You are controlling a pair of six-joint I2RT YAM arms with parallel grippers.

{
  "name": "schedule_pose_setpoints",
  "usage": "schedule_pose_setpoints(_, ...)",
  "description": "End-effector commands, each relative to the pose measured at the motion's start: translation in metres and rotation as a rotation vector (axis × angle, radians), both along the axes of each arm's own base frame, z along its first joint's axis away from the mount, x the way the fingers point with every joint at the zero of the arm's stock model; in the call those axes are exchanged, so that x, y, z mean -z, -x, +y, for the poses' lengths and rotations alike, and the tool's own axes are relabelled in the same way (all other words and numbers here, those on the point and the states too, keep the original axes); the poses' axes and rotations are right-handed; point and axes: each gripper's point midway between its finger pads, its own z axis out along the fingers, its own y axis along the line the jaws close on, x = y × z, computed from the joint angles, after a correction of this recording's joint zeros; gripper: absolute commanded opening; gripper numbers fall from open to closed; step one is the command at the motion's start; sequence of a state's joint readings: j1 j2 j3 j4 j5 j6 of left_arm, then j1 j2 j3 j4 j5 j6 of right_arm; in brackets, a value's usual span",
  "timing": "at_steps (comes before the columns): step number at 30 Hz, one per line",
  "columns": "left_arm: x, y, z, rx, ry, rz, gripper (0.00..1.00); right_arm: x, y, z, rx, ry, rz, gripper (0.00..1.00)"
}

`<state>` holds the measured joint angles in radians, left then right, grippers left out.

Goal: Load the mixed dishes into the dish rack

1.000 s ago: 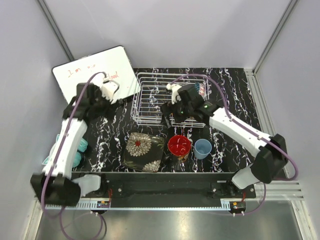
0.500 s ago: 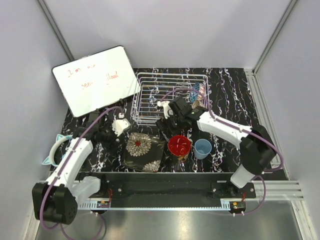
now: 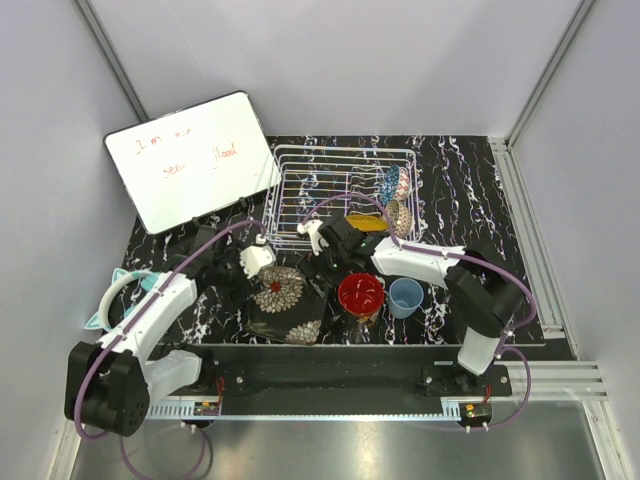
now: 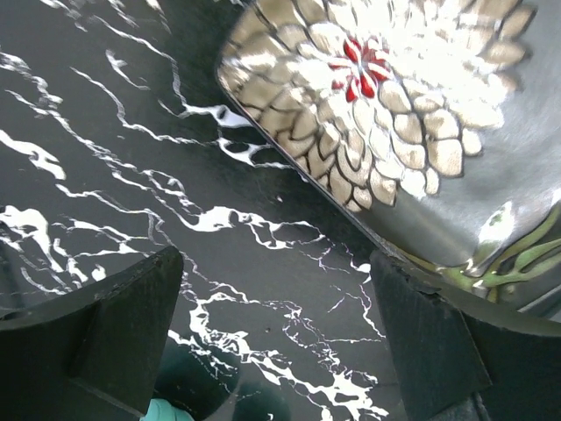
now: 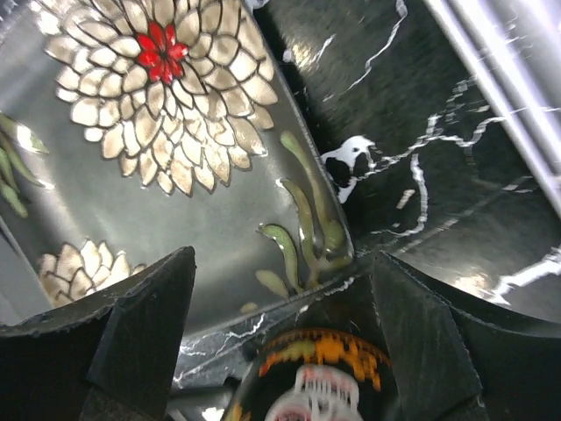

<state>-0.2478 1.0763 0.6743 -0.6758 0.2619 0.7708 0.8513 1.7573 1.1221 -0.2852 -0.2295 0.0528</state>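
Beneath the right pincer (image 5: 280,303) sits the floral dish (image 5: 158,132).

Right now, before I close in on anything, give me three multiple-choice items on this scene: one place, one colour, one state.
1. The floral dish lies:
A. on the table in front of the dish rack
B. inside the rack
C. lifted off the table

2. The cup beside the red bowl is:
A. green
B. white
C. pale blue

3. The two arms' jaws are:
A. both shut
B. both open
C. left shut on the dish

Answers:
1. A: the top view shows it flat on the marble top, outside the wires.
2. C: its colour is plain from above.
3. B: each wrist view shows them standing wide apart.
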Motion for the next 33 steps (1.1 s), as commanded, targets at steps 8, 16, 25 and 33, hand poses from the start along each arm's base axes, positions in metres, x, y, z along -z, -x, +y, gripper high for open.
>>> schedule_pose_setpoints(8, 0.018, 0.001, 0.009, 0.074, -0.064, -0.065, 0.93, 0.031, 0.013, 0.001, -0.046, 0.077, 0.051, 0.88)
schedule_pose_setpoints(16, 0.017, -0.011, 0.004, 0.079, -0.052, -0.105, 0.93, 0.019, 0.011, 0.014, -0.109, 0.088, 0.026, 0.8)
schedule_pose_setpoints(25, 0.035, -0.004, 0.017, 0.089, -0.119, -0.102, 0.93, -0.032, 0.004, 0.044, -0.185, 0.009, -0.002, 0.79)
schedule_pose_setpoints(33, 0.034, 0.004, 0.028, 0.093, -0.173, -0.117, 0.93, -0.026, 0.005, 0.05, -0.208, 0.025, 0.042, 0.76)
